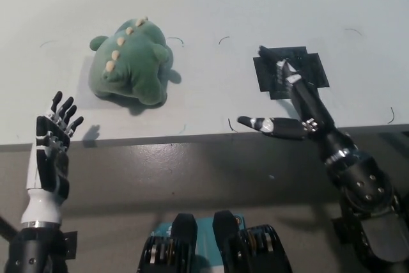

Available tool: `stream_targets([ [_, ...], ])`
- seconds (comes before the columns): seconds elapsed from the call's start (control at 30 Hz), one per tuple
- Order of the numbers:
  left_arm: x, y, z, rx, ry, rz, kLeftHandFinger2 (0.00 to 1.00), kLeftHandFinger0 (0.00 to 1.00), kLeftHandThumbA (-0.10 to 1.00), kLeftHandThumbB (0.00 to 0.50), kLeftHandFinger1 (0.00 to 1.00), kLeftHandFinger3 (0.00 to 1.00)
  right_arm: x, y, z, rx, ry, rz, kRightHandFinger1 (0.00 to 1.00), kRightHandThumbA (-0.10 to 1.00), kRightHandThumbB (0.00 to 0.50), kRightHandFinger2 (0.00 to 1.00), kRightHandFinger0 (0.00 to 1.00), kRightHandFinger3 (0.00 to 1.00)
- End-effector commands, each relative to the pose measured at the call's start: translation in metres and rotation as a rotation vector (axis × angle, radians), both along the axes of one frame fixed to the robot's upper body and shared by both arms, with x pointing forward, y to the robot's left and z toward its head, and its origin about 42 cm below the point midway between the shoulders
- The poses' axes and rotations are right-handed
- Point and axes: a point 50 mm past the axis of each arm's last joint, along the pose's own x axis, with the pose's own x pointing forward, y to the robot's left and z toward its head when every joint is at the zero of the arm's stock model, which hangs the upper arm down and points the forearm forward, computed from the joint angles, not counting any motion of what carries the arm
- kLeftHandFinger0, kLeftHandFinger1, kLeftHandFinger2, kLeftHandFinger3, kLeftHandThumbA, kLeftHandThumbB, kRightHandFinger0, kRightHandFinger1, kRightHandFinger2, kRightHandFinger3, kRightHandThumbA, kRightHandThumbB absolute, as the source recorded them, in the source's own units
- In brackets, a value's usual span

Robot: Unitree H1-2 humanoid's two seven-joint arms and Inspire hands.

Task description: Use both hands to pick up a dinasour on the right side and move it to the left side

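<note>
The pale surface (pixel 268 4) carries a green plush dinosaur (pixel 132 62) lying on its left part, nothing crowding it. A black patch (pixel 291 70) sits well to its right. The right hand (pixel 291 103) hovers over that patch, fingers spread, empty. The left hand (pixel 54 148) waits at the near edge, fingers apart, holding nothing.

No legible text, labels, brand marks, numbers or signs anywhere in the head view. The black mat (pixel 291 71) on the table (pixel 211 4) shows only a faint surface pattern, not readable as characters. Thin dark curved marks on the table are scuffs, not writing.
</note>
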Motion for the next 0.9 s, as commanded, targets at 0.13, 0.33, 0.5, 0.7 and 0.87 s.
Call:
stream_targets([
  [0.13, -0.001, -0.008, -0.001, 0.043, -0.054, -0.024, 1.0, 1.0, 1.0, 0.38, 1.0, 1.0, -0.015, -0.031, 0.011, 0.002, -0.034, -0.032, 1.0, 1.0, 0.171, 1.0, 1.0, 1.0],
  [0.33, -0.003, -0.014, -0.01, 0.058, -0.036, -0.044, 1.0, 1.0, 1.0, 0.39, 1.0, 1.0, -0.032, -0.06, -0.008, -0.03, -0.014, -0.078, 1.0, 1.0, 0.152, 1.0, 1.0, 1.0],
  [0.5, -0.004, -0.019, -0.015, 0.059, -0.041, -0.044, 1.0, 1.0, 1.0, 0.388, 1.0, 1.0, -0.043, -0.074, -0.021, -0.031, 0.004, -0.097, 1.0, 1.0, 0.139, 1.0, 1.0, 1.0],
  [0.7, -0.007, -0.028, -0.03, 0.046, -0.026, -0.059, 1.0, 1.0, 1.0, 0.4, 1.0, 1.0, -0.063, -0.091, -0.039, -0.013, 0.013, -0.137, 1.0, 1.0, 0.133, 1.0, 1.0, 1.0],
  [0.87, -0.007, -0.032, -0.043, 0.043, 0.012, -0.065, 1.0, 1.0, 1.0, 0.422, 1.0, 1.0, -0.088, -0.102, -0.05, -0.01, 0.034, -0.135, 1.0, 1.0, 0.118, 1.0, 1.0, 1.0],
])
